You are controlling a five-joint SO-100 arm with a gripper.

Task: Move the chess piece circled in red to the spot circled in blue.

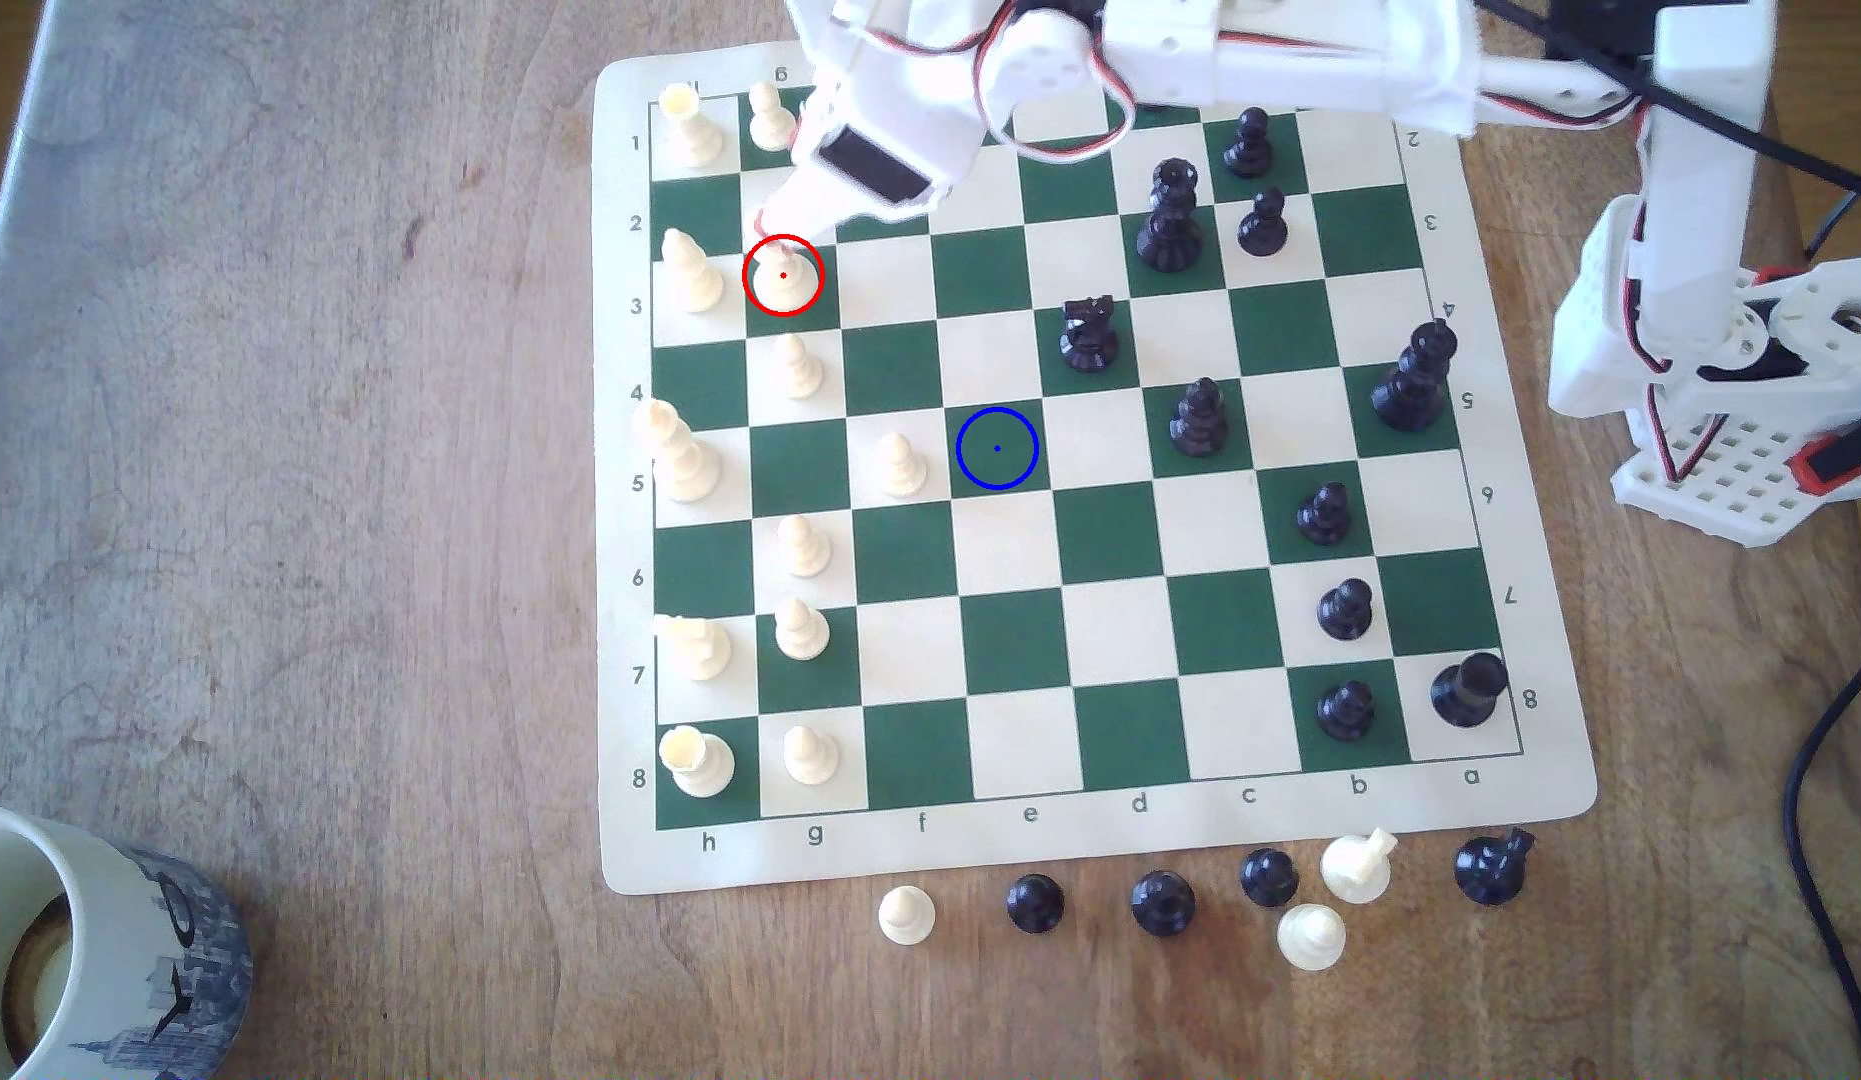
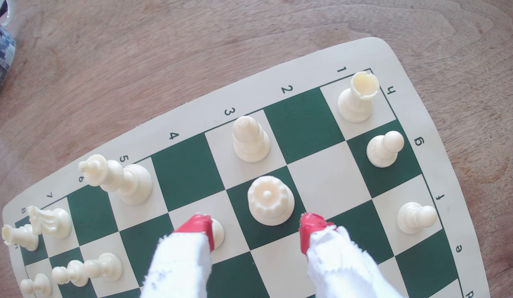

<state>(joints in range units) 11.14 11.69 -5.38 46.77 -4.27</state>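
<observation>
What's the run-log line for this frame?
phase: pre-grasp | gripper: open, above board beside chess piece, no contact | chess piece: upright on red-ringed green square | spot: vacant | pawn: on the square next to spot

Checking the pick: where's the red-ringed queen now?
Exterior view's upper left: queen on green g3, beside the bishop, under the open claw.

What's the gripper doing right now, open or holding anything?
Gripper: open, holding nothing; red fingertips apart, just short of the queen, not touching it.

Cream queen (image 1: 782,276) upright, red-ringed green sq; blue-ringed green sq (image 1: 997,448) bare.
</observation>
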